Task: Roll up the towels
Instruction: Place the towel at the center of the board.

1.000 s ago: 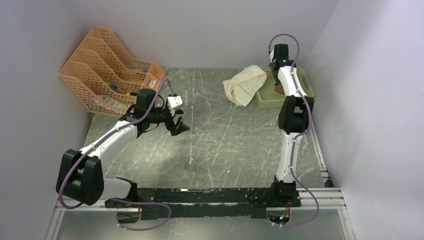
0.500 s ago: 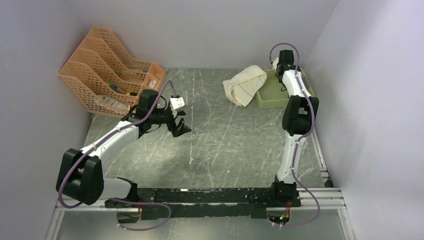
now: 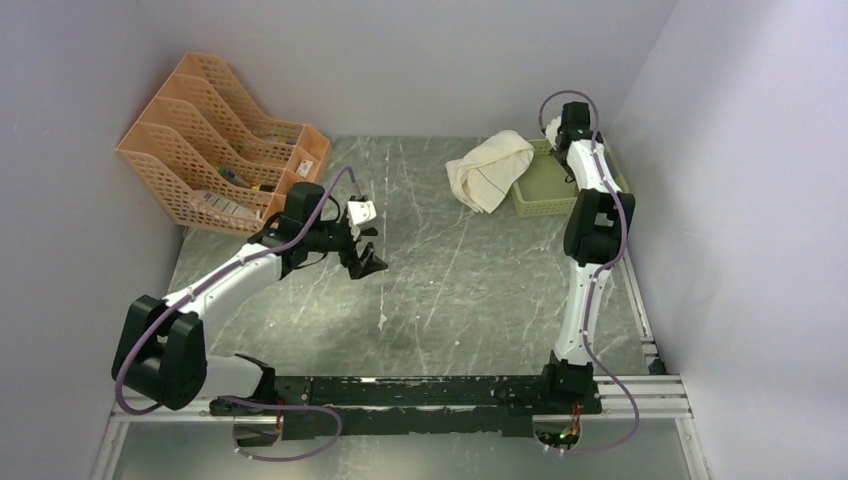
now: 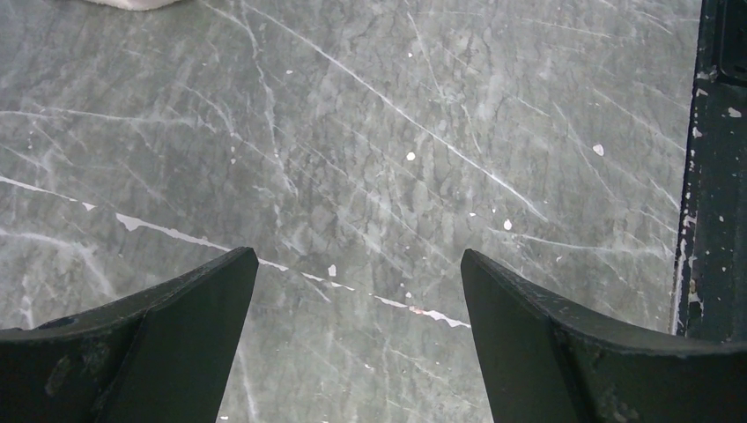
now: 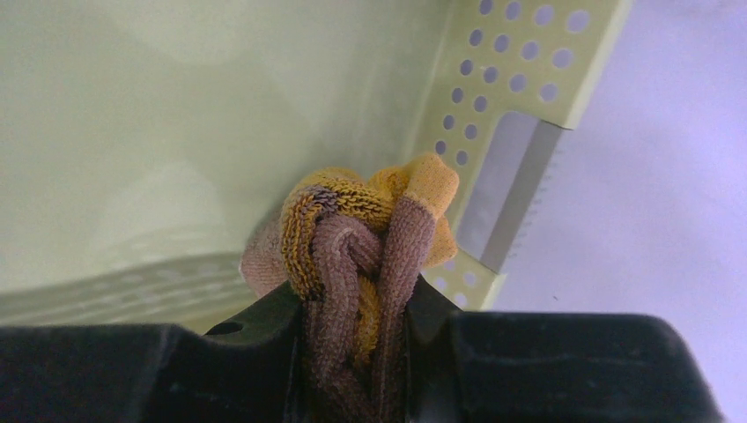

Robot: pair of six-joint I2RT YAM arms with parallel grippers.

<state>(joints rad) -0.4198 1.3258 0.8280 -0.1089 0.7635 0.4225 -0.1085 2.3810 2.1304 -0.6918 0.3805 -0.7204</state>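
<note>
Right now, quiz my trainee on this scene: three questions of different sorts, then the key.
1. True or false: the left gripper stands open over the grey marbled tabletop, holding nothing.
2. What does the plain cream-white cloth towel partly lie across?
3. The right gripper is shut on: A that cream towel; B the mustard-yellow and brown knitted towel; C nothing.
Key: 1 true; 2 the rim of the pale green perforated plastic basket; 3 B.
</note>
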